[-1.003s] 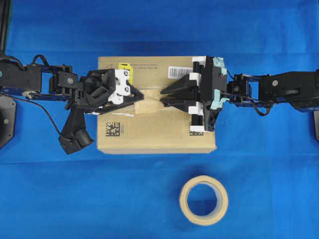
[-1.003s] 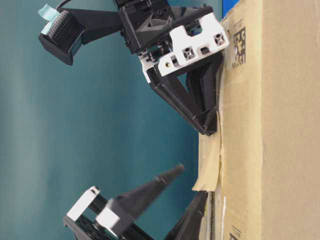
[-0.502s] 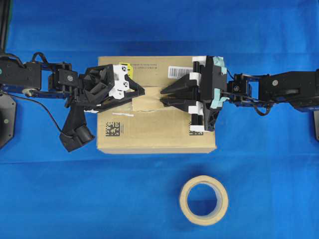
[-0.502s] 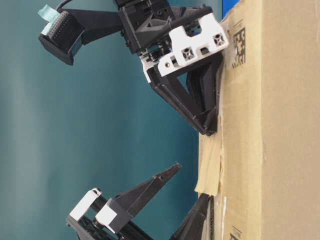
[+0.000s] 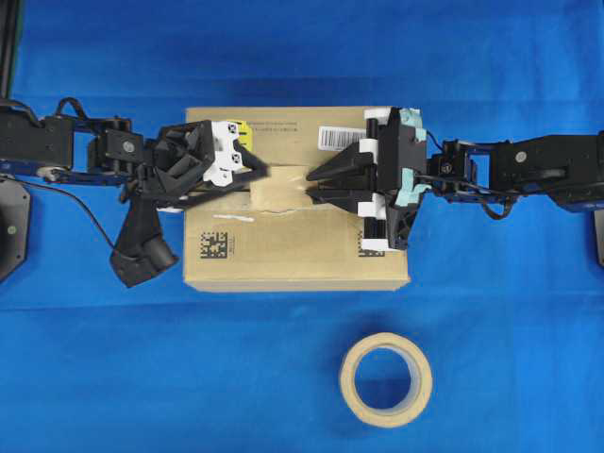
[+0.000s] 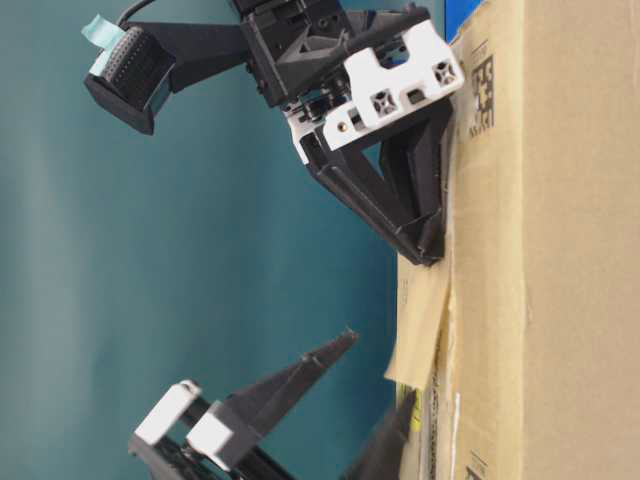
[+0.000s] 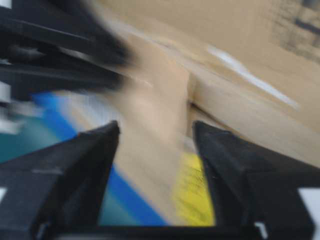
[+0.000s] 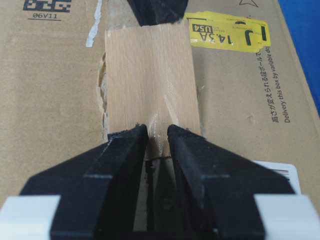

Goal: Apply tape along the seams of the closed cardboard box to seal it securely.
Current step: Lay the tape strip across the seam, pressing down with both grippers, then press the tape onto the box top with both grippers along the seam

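On top of the cardboard box [image 5: 297,196], seen from overhead, the left gripper [image 5: 255,170] and right gripper [image 5: 311,184] faced each other, the tape [image 5: 281,187] lying between their tips over the seams [image 5: 283,209]. A tape roll [image 5: 386,379] sat well apart. At table level, the tape's [image 6: 420,320] end near the left gripper stood off the box. The left wrist view was blurred; its jaws seemed parted. In the right wrist view, parted fingers [image 8: 125,150] held nothing, tips at the tape's [image 8: 149,82] edge.
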{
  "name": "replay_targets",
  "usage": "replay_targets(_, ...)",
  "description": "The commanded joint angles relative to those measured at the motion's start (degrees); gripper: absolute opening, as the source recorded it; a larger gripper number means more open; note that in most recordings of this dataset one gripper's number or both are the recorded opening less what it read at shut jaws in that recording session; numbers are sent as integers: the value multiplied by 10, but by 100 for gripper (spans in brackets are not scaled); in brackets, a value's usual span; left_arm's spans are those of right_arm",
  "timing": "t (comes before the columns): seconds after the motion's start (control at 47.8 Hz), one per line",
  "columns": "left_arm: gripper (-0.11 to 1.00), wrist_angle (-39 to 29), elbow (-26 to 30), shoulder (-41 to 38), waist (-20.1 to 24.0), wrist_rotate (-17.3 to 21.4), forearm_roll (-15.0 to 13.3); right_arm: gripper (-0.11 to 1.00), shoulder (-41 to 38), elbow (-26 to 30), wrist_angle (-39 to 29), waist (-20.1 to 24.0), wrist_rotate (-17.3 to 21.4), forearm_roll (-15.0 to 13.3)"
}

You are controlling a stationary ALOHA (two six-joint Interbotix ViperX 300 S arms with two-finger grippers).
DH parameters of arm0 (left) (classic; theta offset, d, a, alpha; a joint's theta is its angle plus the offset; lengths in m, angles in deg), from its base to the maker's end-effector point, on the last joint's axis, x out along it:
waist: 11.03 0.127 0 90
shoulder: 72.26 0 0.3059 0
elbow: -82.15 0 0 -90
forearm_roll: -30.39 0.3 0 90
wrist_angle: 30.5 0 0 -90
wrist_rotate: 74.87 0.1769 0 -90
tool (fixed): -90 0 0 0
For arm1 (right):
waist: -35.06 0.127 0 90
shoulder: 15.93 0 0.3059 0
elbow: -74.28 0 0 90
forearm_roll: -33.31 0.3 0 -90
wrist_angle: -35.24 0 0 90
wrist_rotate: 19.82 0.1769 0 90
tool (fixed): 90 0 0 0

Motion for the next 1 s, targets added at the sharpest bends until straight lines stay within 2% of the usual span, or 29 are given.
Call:
replay_targets(0.0, 56, 3, 1, 16, 1, 1, -1, 34, 5, 5, -4, 1, 1, 0)
replay_targets(0.418, 56, 12, -18, 62, -9, 2, -2, 34, 7, 8, -4, 1, 1, 0)
replay_targets(0.523, 55, 40, -29, 80, -20, -22, -12, 34, 14, 4, -4, 1, 1, 1)
replay_targets(0.648, 55, 97, -47, 99, -37, -106, -14, 34, 38, -2, -11, 1, 0, 1)
replay_targets(0.753, 55, 149, -56, 110, -51, -207, -14, 34, 69, -2, -19, 1, 1, 1)
replay_targets(0.982, 54, 207, -52, 105, -53, -407, -14, 34, 126, 5, -11, -5, -4, 1)
